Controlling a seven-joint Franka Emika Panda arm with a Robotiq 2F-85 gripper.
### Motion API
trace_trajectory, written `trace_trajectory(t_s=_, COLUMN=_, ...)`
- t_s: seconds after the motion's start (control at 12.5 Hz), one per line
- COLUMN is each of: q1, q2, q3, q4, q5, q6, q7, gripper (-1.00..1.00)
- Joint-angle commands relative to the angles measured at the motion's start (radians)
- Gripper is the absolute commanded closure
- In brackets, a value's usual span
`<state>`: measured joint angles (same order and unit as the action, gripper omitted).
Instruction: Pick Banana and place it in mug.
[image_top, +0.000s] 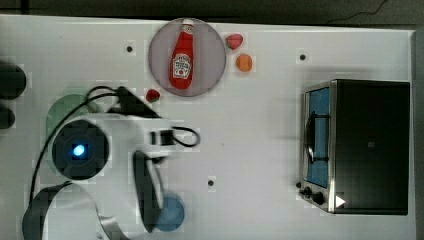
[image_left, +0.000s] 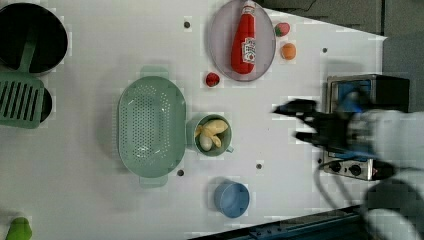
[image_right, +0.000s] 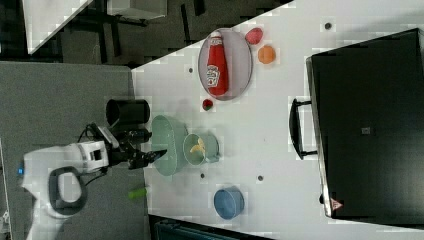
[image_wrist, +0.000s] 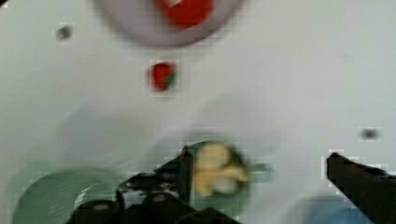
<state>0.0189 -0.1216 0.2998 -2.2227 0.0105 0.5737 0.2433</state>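
The banana (image_left: 212, 131) lies curled inside the teal mug (image_left: 192, 131) beside the colander (image_left: 151, 127), so the gripper (image_wrist: 257, 161) hangs above it, jaws spread and empty.

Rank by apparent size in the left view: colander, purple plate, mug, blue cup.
1. Colander
2. Purple plate
3. Mug and blue cup: near alike, so no ranking between them.

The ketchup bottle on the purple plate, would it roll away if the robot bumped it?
Probably a little. The ketchup bottle lies on its side on the purple plate, so it might roll. The raised rim would likely stop it. Its plastic looks smooth, perhaps slippery.
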Motion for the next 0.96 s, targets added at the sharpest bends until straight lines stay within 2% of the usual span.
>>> trace_trajectory(t_s=0.08, q1=-0.039, q2=-0.078, q3=-0.113, q4=0.115, q5=0.002, q6=-0.171, q7=-0.029, gripper=-1.0)
trace_trajectory(t_s=0.48, q1=-0.043, q2=-0.106, q3=-0.273, q4=0.279, q5=0.002, q6=-0.441, q7=-0.107, gripper=-1.0)
trace_trajectory(t_s=0.72, q1=-0.043, q2=-0.107, q3=-0.337, q4=0.319, q5=-0.022, q6=-0.471, q7=-0.144, gripper=-1.0)
trace_trajectory(t_s=0.96, q1=-0.044, q2=-0.102, q3=-0.352, q4=0.317, q5=-0.03, q6=-0.49, q7=-0.204, gripper=-1.0)
